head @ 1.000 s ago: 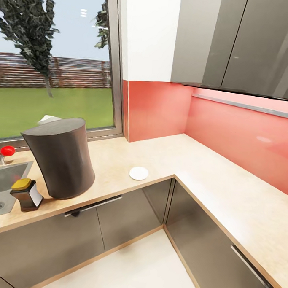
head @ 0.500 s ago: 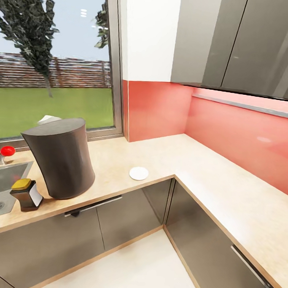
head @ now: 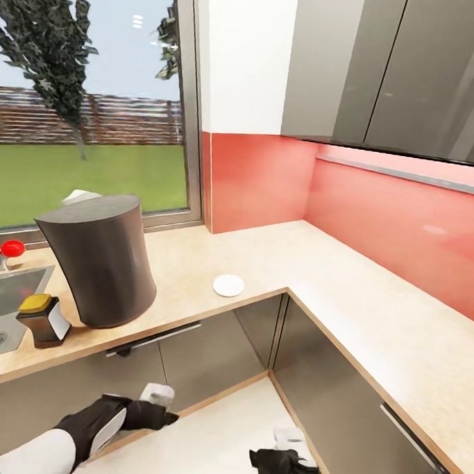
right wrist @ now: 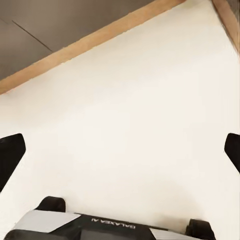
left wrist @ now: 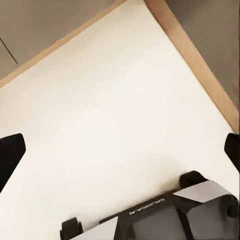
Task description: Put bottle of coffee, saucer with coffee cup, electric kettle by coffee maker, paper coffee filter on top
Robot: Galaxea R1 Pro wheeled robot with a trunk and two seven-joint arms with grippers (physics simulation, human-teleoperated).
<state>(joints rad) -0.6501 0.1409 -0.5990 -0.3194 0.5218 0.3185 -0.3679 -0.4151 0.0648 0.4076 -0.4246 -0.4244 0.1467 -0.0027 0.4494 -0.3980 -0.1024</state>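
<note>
Corner of the kitchen countertop (head: 312,269), red backsplash (head: 398,217) behind, window (head: 91,97) at far left. Coffee maker (head: 100,268) stands upright on the counter's left stretch, just right of the sink (head: 4,301). Bottle of coffee (head: 43,319) sits close beside it on the near-left, tilted or leaning slightly, near the counter's front edge. A white scrap peeks over the far rim of the maker: probably the paper coffee filter (head: 79,196), though too little shows to be sure. Saucer (head: 229,285) lies bare, well to the right of the maker, near the front edge. Cup and kettle not sighted from here.

Both arms hang low in front of the cabinets (head: 189,359), over the pale floor (head: 219,437). Left gripper (head: 160,407) and right gripper (head: 281,451) each carry nothing; in the wrist views the fingertips (left wrist: 11,152) (right wrist: 10,152) sit at opposite margins with bare floor between, so both claws are spread wide.

Judgement: filter and bottle look placed; saucer, cup and kettle remain.

Risks:
- An arm lifted from below could clip the counter lip or the cabinet handle (head: 152,338) (the grippers are beneath the overhang's level)
- A sweep towards the saucer could nudge it off the near edge, since it lies close to the lip
- The bottle, so near the edge, could topple if brushed by the left arm
</note>
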